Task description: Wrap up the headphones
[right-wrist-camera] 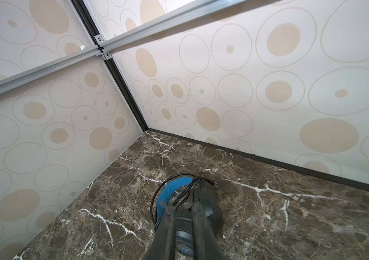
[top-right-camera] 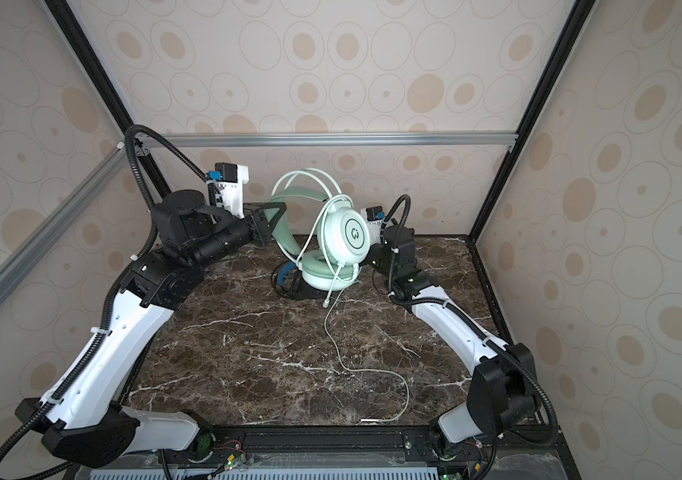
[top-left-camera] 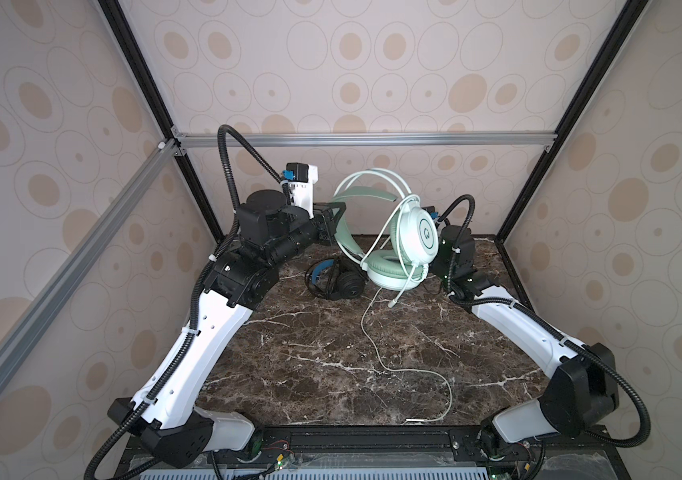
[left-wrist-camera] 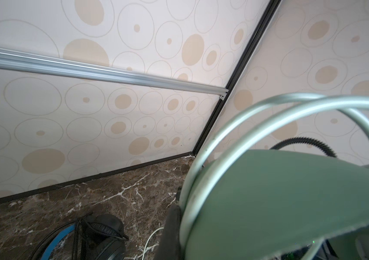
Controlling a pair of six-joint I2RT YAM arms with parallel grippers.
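Left claw (top-left-camera: pixel 333 218) pinches 1 mint headphones (top-left-camera: pixel 422 232) | right claw (right-wrist-camera: pixel 182 209) parted | 1 black headphones (top-left-camera: pixel 347 284)

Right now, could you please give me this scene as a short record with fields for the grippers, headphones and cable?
left gripper: shut on the headband of the mint-green headphones, holding them up
right gripper: hidden behind the green earcup in both top views; fingers slightly apart in the wrist view, nothing seen between them
pale green cable: partly looped over the headset, the rest trailing across the marble table
plug: lying near the table's front edge
black headphones: lying on the table, not held
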